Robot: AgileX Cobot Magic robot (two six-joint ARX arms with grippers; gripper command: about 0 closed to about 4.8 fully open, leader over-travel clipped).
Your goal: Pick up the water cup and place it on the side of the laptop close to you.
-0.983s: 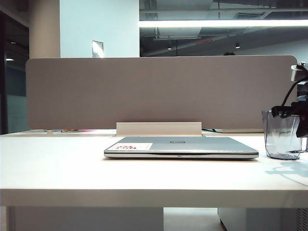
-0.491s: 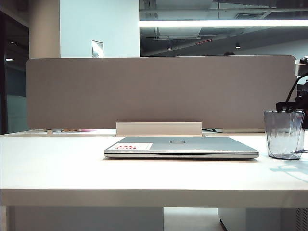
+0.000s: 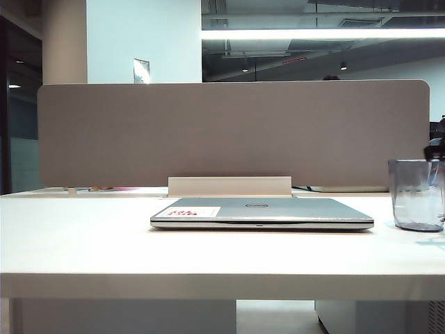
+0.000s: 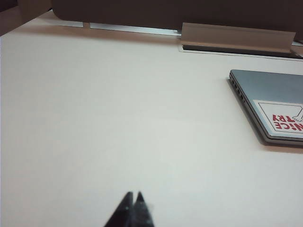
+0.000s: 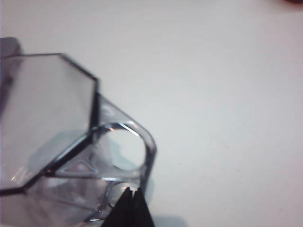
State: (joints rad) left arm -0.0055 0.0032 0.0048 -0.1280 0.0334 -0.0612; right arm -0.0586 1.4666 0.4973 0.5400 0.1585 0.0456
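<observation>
Task partly done: water cup sitting at far right of bench, right of laptop, not yet at laptop's near side. Right gripper fingers closed, beside cup's handle, gripping nothing. Left gripper idling over bare bench left of laptop, fingers closed, gripping nothing. Remaining: gripping cup, carrying it to near side, releasing. Bench white, glossy; grey partition standing behind; office ceiling lights glowing.

You are looking across a white surface toward a grey partition panel standing at 12 o'clock. A bright ceiling light strip is glowing at 1 o'clock; a pale column is rising at 11.
</observation>
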